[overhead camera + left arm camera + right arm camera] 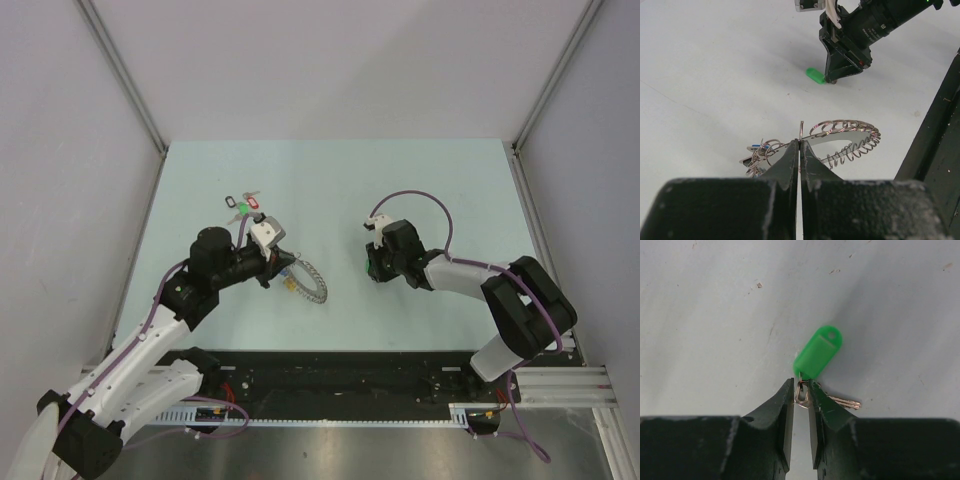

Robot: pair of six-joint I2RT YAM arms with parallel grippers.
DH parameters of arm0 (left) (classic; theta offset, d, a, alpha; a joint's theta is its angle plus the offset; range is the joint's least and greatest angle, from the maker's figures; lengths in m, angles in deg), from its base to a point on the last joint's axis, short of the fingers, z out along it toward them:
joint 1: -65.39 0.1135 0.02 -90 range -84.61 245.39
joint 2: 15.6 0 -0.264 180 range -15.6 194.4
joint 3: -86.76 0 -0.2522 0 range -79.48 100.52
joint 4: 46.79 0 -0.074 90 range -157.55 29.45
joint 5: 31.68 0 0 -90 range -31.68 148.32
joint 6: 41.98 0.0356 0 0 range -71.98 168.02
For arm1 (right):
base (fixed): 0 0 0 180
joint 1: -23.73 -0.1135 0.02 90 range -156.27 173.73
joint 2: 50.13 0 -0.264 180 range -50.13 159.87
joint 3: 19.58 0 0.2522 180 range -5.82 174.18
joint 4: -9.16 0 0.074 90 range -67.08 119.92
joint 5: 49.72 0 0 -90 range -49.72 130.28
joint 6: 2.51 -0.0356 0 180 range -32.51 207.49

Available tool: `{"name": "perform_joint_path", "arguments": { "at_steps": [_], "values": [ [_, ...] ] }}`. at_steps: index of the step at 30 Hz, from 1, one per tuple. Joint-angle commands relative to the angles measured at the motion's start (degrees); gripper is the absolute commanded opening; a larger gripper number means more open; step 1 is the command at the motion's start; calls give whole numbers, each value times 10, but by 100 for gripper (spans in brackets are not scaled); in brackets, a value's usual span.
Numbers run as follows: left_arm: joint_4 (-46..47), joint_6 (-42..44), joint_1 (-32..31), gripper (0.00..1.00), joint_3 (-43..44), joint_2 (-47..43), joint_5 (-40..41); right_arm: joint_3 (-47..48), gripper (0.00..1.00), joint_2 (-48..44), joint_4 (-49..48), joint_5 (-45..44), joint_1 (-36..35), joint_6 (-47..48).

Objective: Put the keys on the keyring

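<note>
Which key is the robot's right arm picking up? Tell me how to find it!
Look at the right half of the pale table, under the right gripper. Between its closing fingers lies a silver metal key with one bright green plastic tag. It is alone, unlike the bunch of three tagged keys far to the left.

**Table surface: items lying on it**

A pale mint-green flat tabletop [330, 180] is carrying two items and is showing light scuffs. A bunch of three keys with black, red and green tags [243, 204] is lying far left. A large grey ring of coiled wire [308, 281] is being held up by the left gripper, left of centre. A small silver key with a bright green plastic tag [818, 352] is lying right of centre.
</note>
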State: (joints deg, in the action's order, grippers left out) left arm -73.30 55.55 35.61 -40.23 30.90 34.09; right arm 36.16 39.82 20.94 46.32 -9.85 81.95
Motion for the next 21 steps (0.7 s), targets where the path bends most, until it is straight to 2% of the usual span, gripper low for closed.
{"name": "perform_joint_path", "arguments": {
  "at_steps": [1,8,13,16,21],
  "values": [
    [26,-4,-2,0,32,-5,-6,10,22,4,-9,5,-2,-2],
    [26,-3,-3,0,32,-4,-6,9,19,0,1,1,-3,2],
    [26,0,-2,0,31,-5,-7,10,11,-7,9,2,-4,6],
    [26,6,-3,0,30,-1,-13,9,1,-21,15,0,-6,11],
    [30,33,-2,0,26,10,-43,10,0,-65,17,5,-17,38]
  ]
}}
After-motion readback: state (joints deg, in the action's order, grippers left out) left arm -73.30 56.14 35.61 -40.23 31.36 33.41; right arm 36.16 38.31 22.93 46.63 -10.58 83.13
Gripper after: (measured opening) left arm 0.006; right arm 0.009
